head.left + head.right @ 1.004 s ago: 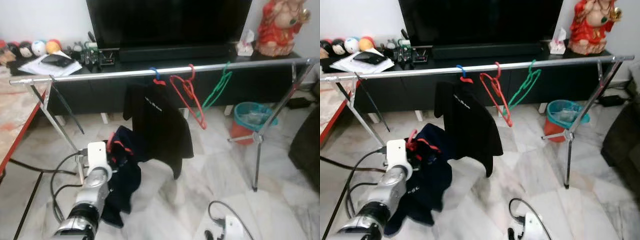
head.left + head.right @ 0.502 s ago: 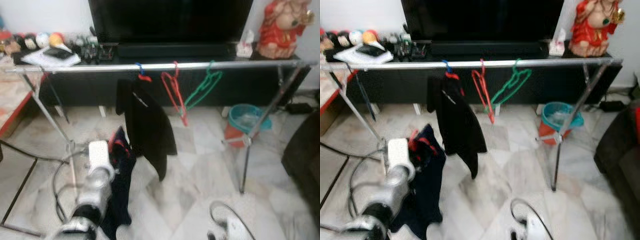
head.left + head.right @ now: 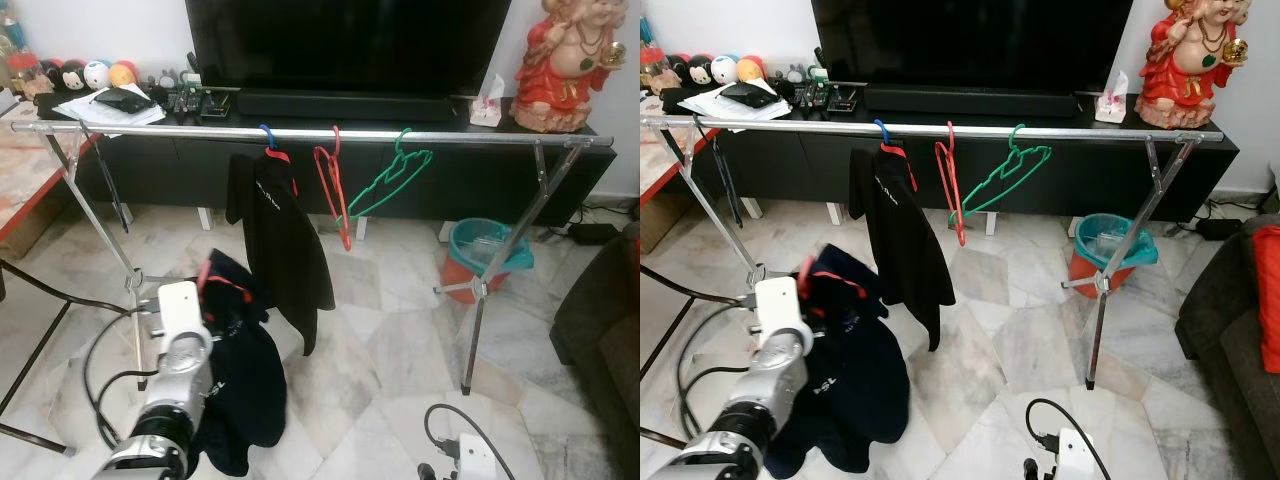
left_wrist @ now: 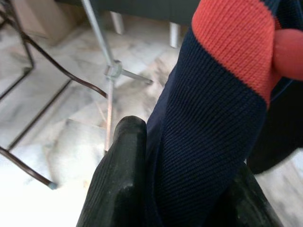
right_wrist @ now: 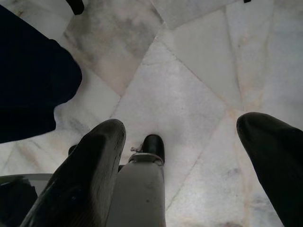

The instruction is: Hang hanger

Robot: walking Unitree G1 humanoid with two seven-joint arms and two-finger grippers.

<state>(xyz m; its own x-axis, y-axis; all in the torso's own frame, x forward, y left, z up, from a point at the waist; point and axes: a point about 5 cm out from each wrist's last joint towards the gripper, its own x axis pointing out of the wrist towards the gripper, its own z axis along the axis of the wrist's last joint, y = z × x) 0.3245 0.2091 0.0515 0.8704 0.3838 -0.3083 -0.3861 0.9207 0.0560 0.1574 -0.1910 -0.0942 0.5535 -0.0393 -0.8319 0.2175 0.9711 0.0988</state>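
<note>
Having stepped back so the whole rail shows, my left fingers grip the navy shirt's cloth low near its left end, right fingers open, idle.

White print on the black shirt is too small to read.

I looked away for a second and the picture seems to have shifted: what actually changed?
Mostly the camera: the head view pulled back, so the rail looks level and farther off. The left gripper still clamps the navy garment on its red hanger, low beside the rack. The black shirt, red hanger on the rail and green hanger hang as before. The right gripper stays open above the floor.
</note>
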